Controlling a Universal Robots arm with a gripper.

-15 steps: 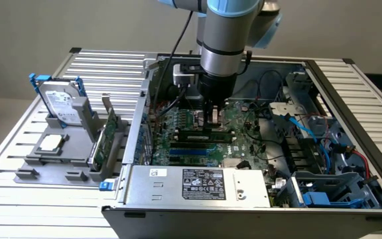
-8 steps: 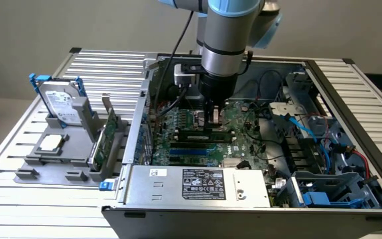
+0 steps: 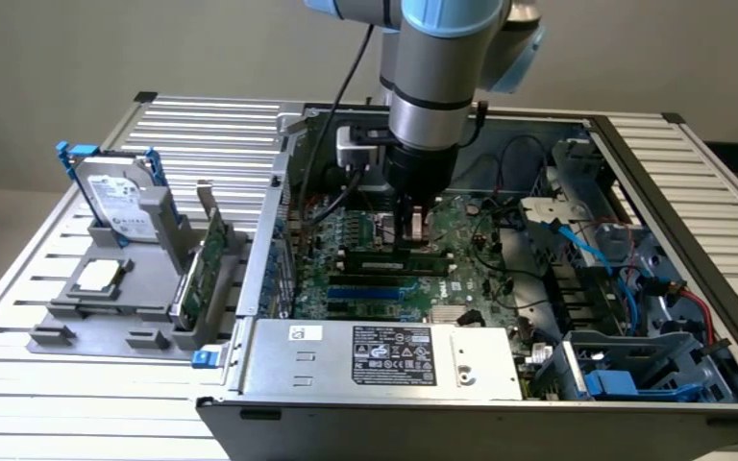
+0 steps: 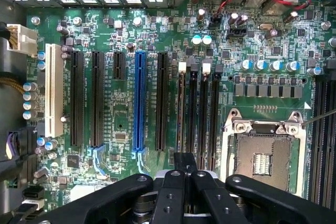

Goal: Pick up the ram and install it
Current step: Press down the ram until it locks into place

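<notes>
The ram [image 3: 376, 259], a narrow green stick with dark chips, stands on edge along a memory slot on the motherboard inside the open computer case [image 3: 343, 423]. My gripper [image 3: 407, 240] reaches straight down into the case, and its fingers come together at the ram's top edge near the middle of its length. In the wrist view the gripper [image 4: 185, 157] is shut, with its tips over the near end of the black memory slots [image 4: 202, 108]. The stick itself lies hidden edge-on under the fingers there.
A power supply [image 3: 382, 355] fills the case front, and blue and red cables [image 3: 600, 259] run on the exterior view's right. A grey fixture outside the case holds a hard drive [image 3: 123, 202], a green expansion card [image 3: 209, 264] and a chip [image 3: 100, 277]. An open CPU socket [image 4: 262, 156] sits beside the slots.
</notes>
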